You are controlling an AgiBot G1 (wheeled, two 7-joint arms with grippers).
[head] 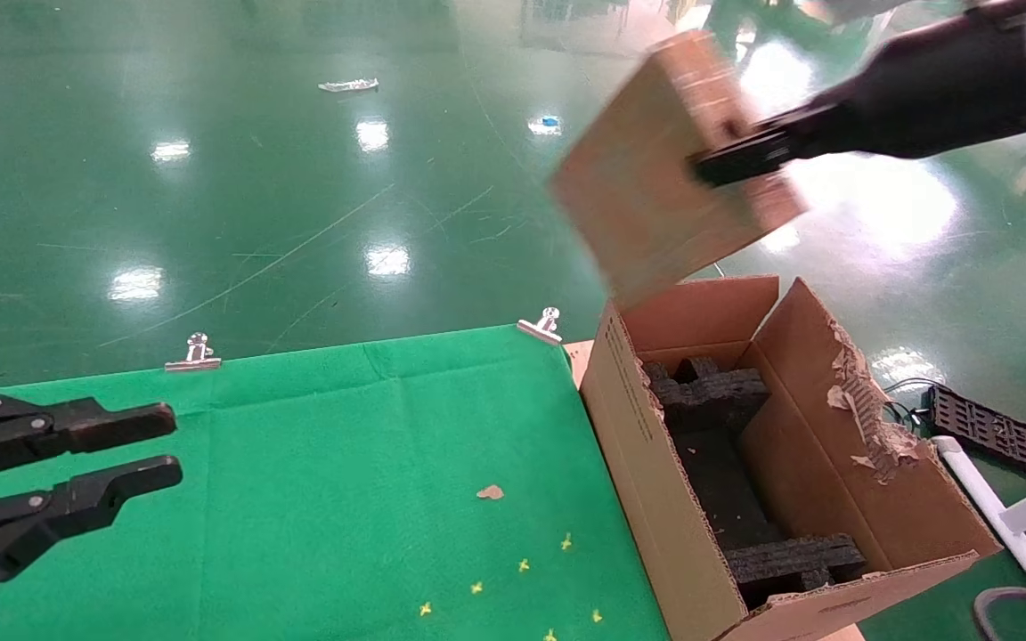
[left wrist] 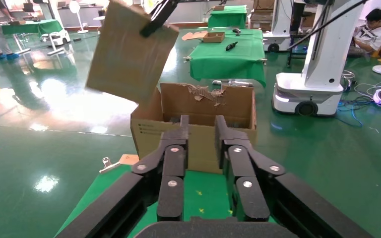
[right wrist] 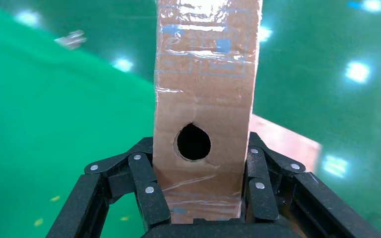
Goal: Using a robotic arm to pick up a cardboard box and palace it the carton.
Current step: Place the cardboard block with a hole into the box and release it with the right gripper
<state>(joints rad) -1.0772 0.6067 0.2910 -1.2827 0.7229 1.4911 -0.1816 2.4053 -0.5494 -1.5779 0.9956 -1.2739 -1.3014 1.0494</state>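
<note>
Right hand gripping cardboard box, tilted above carton rim

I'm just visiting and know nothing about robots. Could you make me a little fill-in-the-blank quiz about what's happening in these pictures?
1. The right gripper holds the cardboard box in the air above the ____.
2. The narrow edge of the cardboard box has a round ____ in it.
3. The foam inserts inside the carton are ____ in colour.
4. The left gripper hovers over the ____ cloth, its fingers apart and holding nothing.

Missing words: carton; hole; black; green
</note>
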